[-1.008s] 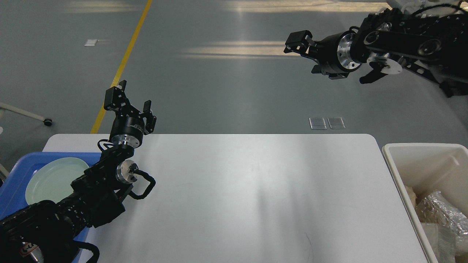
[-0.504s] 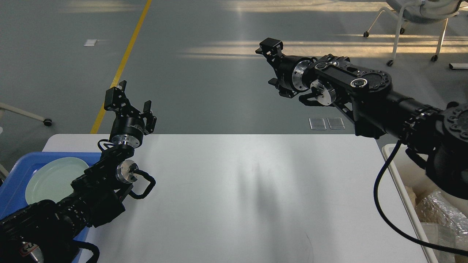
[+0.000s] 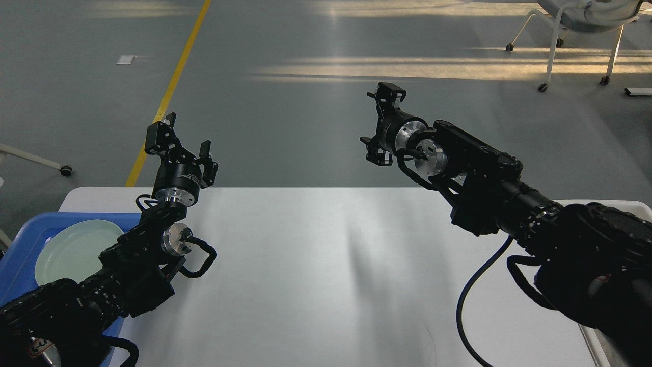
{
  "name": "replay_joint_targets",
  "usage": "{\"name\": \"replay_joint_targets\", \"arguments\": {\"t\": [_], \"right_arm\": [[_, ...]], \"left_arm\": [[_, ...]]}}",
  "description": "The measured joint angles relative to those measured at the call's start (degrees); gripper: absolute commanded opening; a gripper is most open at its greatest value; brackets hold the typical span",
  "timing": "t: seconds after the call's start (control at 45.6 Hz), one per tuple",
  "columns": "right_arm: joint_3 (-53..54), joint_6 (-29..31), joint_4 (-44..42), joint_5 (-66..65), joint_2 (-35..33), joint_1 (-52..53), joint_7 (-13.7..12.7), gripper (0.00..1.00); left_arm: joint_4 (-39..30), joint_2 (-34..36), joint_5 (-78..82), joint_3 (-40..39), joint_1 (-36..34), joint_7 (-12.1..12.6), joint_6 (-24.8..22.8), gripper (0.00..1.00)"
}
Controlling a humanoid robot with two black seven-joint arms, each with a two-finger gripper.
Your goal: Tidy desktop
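The desktop [image 3: 326, 265] is a large white tabletop with rounded corners, and its bare surface fills the middle of the head view. My left gripper [image 3: 179, 138] is open and empty, raised over the desktop's far left corner. My right gripper [image 3: 378, 122] is open and empty, raised just past the desktop's far edge, right of centre. My right arm crosses the desktop's right side and hides most of the off-white bin there.
A blue tray [image 3: 20, 239] holding a pale green plate [image 3: 71, 250] sits at the desktop's left edge, partly behind my left arm. A sliver of the off-white bin [image 3: 591, 204] shows at the right. A wheeled chair [image 3: 575, 20] stands on the floor far right.
My right arm has swung down and leftward from the upper right, coming across high over the desktop's right side and covering the bin. The left arm has not moved.
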Motion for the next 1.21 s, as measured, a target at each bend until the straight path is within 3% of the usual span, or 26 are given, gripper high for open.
{"name": "replay_joint_targets", "arguments": {"t": [0.416, 1.205], "right_arm": [[11.67, -0.92, 0.01, -0.02, 0.43, -4.53, 0.17, 1.00], [13.10, -0.61, 0.08, 0.06, -0.26, -7.23, 0.18, 1.00]], "left_arm": [[0.00, 0.00, 0.00, 0.00, 0.00, 0.00, 0.00, 1.00], [0.00, 0.00, 0.00, 0.00, 0.00, 0.00, 0.00, 1.00]]}}
